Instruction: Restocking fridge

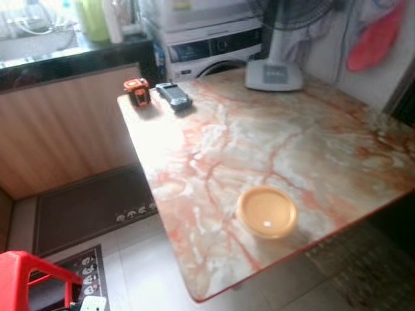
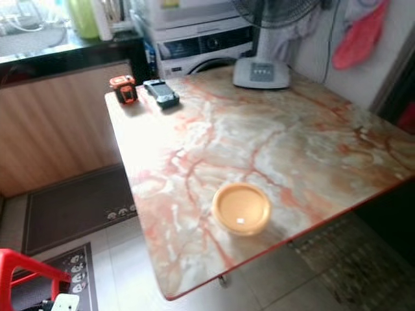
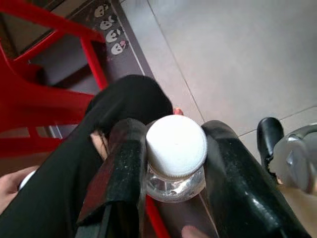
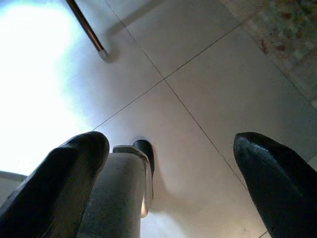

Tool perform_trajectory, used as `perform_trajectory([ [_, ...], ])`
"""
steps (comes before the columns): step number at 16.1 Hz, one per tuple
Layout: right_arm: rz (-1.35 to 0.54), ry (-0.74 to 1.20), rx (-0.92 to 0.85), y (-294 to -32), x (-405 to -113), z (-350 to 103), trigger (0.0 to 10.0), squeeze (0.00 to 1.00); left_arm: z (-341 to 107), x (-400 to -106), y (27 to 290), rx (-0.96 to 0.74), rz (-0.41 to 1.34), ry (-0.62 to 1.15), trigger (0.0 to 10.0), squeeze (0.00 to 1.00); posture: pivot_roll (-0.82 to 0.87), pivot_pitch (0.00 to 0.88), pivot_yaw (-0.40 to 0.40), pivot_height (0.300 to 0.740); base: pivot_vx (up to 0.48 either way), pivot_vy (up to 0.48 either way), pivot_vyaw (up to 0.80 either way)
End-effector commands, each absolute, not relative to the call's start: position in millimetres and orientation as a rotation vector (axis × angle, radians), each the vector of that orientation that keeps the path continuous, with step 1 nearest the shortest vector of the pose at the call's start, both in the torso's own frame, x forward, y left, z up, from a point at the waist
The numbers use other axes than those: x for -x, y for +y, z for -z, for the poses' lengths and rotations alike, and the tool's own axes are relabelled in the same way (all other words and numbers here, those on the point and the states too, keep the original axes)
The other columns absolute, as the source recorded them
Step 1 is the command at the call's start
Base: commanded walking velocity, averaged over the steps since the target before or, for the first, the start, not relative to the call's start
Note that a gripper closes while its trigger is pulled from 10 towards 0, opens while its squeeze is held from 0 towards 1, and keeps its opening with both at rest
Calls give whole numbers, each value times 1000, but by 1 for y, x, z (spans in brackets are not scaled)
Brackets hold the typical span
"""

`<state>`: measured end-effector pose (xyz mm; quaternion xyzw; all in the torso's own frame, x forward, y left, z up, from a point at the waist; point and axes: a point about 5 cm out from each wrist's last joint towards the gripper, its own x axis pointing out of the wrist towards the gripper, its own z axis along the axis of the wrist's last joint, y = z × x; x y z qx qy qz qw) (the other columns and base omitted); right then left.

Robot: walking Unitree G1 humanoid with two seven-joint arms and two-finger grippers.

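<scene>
In the left wrist view a clear bottle with a white screw cap [image 3: 176, 146] stands between the two black fingers of my left gripper [image 3: 173, 135], which is shut on its neck low beside the table. My right gripper [image 4: 173, 144] hangs open over the pale tiled floor with nothing between its fingers. A round orange lidded container [image 1: 266, 211] sits on the marble table [image 1: 311, 129] near its front edge.
A person's black-trousered leg [image 3: 74, 163] and hand [image 3: 10, 181] are right behind the bottle, by a red plastic chair [image 1: 26, 272]. An orange tape measure [image 1: 137, 90], a dark device [image 1: 172, 96] and a fan base [image 1: 273, 74] stand at the table's far side. A washing machine [image 1: 207, 52] is behind.
</scene>
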<state>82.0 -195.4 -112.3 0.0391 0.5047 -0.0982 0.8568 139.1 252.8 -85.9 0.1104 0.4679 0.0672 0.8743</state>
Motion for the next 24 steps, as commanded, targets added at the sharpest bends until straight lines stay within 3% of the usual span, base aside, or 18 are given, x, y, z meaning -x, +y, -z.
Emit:
perform_trajectory([
  [1,178,1276,-124,-174,-24,125,10000,0,88,-132,256,-222,-157,999,10000,0,-10,0,89,740,0,0,0],
  [9,185,1322,-122,-168,-5,126,10000,0,90,-110,270,-186,-214,1051,10000,0,-57,60,104,740,0,0,0],
  [12,198,1259,-126,-171,-23,125,10000,0,89,-120,267,-187,-192,1042,10000,0,-83,82,128,740,0,0,0],
  [14,225,1183,-120,-179,-59,121,10000,0,84,-147,255,-205,-140,1017,10000,0,-124,69,120,740,0,0,0],
  [17,237,1135,-162,-184,-84,117,10000,0,79,-167,246,-158,-142,974,10000,0,-111,0,109,740,0,0,0],
  [24,221,1172,-140,-182,-83,118,10000,0,87,-155,237,-95,-189,1011,10000,0,-105,0,89,740,0,0,0],
])
